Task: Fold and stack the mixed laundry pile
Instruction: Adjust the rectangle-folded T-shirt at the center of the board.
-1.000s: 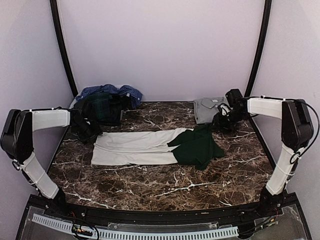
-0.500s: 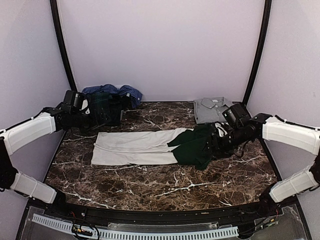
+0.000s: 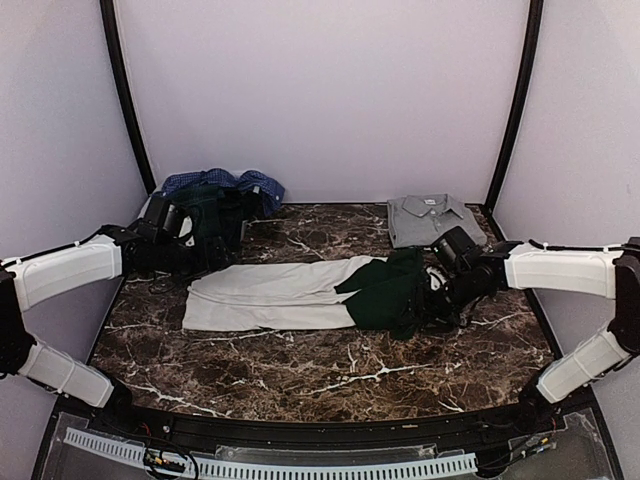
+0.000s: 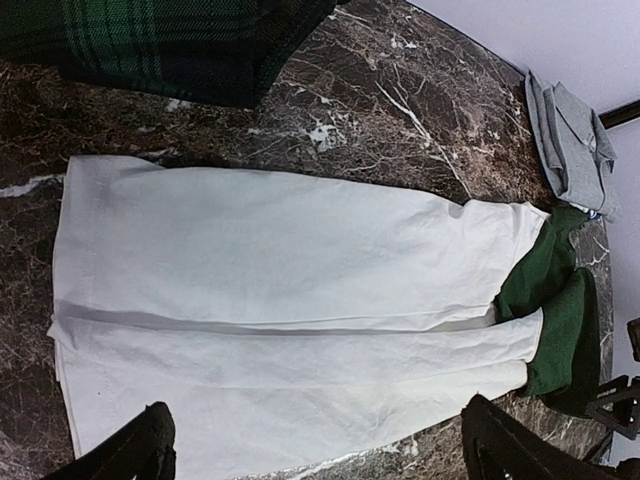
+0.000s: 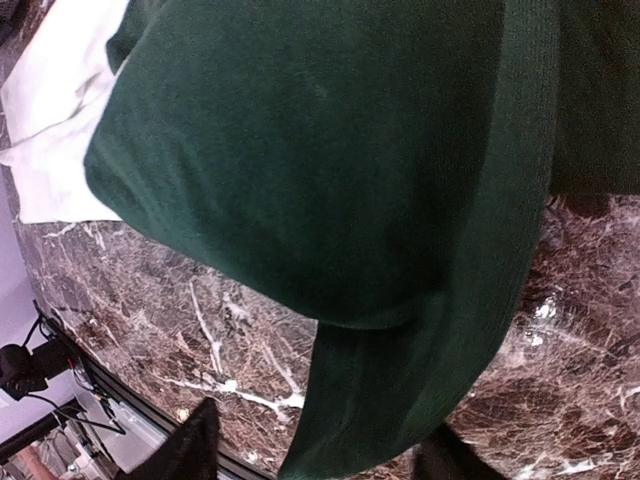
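Note:
The white tee (image 3: 265, 296) lies folded lengthwise across the table's middle, its dark green sleeves (image 3: 393, 290) bunched at the right end. My left gripper (image 3: 190, 262) is open just above the tee's left end; in the left wrist view its fingers (image 4: 140, 455) stand wide apart over the white cloth (image 4: 280, 300). My right gripper (image 3: 433, 298) is open at the sleeves; in the right wrist view the green sleeve (image 5: 330, 160) fills the frame and its hem hangs between the fingers (image 5: 185, 450). The tartan shirt (image 3: 205, 215) and blue checked shirt (image 3: 225, 183) lie heaped at the back left.
A folded grey polo (image 3: 428, 218) lies at the back right, also in the left wrist view (image 4: 570, 140). A pale slatted strip (image 3: 270, 466) runs along the near edge. Pale walls close in the marble table (image 3: 330, 365) on three sides.
My left arm rose and turned by the tee's left end. My right arm came from beside the grey polo down to the green sleeves. The tee has not moved.

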